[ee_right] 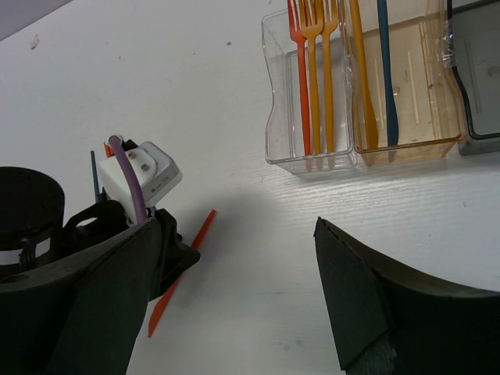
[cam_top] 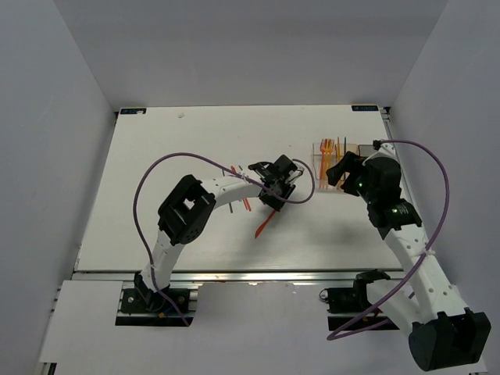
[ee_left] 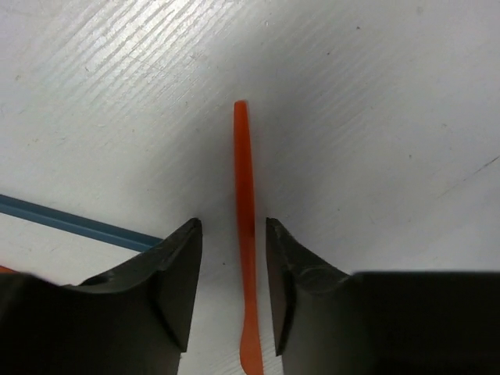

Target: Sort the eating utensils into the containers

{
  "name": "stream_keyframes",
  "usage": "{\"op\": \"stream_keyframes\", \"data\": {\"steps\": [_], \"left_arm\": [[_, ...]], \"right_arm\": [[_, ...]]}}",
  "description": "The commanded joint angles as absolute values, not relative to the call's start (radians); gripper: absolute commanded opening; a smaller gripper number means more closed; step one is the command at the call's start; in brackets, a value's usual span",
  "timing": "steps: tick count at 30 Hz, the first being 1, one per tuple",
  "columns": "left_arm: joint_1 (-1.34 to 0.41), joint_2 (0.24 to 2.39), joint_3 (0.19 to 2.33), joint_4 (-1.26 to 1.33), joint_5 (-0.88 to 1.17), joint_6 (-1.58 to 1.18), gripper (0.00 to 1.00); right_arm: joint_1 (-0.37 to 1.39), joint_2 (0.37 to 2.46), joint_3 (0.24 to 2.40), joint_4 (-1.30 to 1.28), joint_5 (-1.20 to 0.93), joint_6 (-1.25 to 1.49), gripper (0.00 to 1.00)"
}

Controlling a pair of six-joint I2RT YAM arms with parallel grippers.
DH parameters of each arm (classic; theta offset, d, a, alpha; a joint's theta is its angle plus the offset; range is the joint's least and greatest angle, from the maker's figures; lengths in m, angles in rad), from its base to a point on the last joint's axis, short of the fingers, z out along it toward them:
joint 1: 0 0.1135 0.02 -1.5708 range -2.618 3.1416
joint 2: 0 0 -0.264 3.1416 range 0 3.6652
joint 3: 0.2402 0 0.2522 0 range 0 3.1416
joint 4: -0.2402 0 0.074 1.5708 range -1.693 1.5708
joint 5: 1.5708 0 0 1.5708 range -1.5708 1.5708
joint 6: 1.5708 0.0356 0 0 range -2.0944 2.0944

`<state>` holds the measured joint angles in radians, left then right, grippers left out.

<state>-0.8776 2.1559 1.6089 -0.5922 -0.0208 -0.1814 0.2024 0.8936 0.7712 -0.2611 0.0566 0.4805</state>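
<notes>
Far right on the white table, containers with orange forks in the clear one. Near them, right gripper spread wide, empty. Mid-table, left gripper apart, straddling a flat-lying orange utensil without clamping it.

Orange utensil between parted left pincer

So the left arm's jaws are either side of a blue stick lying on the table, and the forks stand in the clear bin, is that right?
Not quite. The piece lying between the jaws of the left arm is orange, not blue, as the left wrist view shows; a blue stick lies off to one side. The forks do stand in the clear bin.
</notes>
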Motion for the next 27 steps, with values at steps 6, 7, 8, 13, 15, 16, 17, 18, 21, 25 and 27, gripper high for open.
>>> {"op": "stream_keyframes", "data": {"steps": [6,7,8,13,15,16,17,18,21,25,27], "left_arm": [[-0.896,2.214,1.62,-0.712,-0.015,-0.187,0.09],[-0.894,2.209,1.602,-0.707,-0.009,-0.198,0.0],[-0.894,2.201,1.592,-0.701,-0.006,-0.202,0.0],[-0.896,2.105,1.52,-0.598,-0.026,-0.256,0.0],[-0.896,2.065,1.493,-0.521,-0.051,-0.291,0.0],[-0.896,2.031,1.48,-0.497,-0.058,-0.322,0.0],[-0.894,2.016,1.456,-0.473,-0.06,-0.334,0.0],[-0.896,2.004,1.447,-0.438,-0.064,-0.351,0.0],[-0.9,1.968,1.428,-0.407,-0.078,-0.393,0.0],[-0.91,1.91,1.382,-0.361,-0.112,-0.425,0.0],[-0.91,1.865,1.344,-0.322,-0.1,-0.433,0.0]], "right_arm": [[0.181,0.859,0.815,-0.265,0.036,0.439,0.85],[0.169,0.865,0.808,-0.258,0.017,0.443,0.86],[0.16,0.879,0.798,-0.239,-0.006,0.448,0.86],[0.098,0.907,0.715,-0.141,-0.208,0.506,0.89],[0.097,0.919,0.686,-0.076,-0.256,0.547,0.89],[0.098,0.926,0.648,-0.048,-0.28,0.567,0.89],[0.097,0.951,0.625,-0.019,-0.334,0.621,0.89],[0.098,0.966,0.6,0.064,-0.362,0.652,0.88],[0.109,1.009,0.5,0.164,-0.394,0.753,0.85],[0.138,1.035,0.391,0.34,-0.377,0.865,0.85],[0.141,1.051,0.344,0.396,-0.371,0.925,0.84]]}}
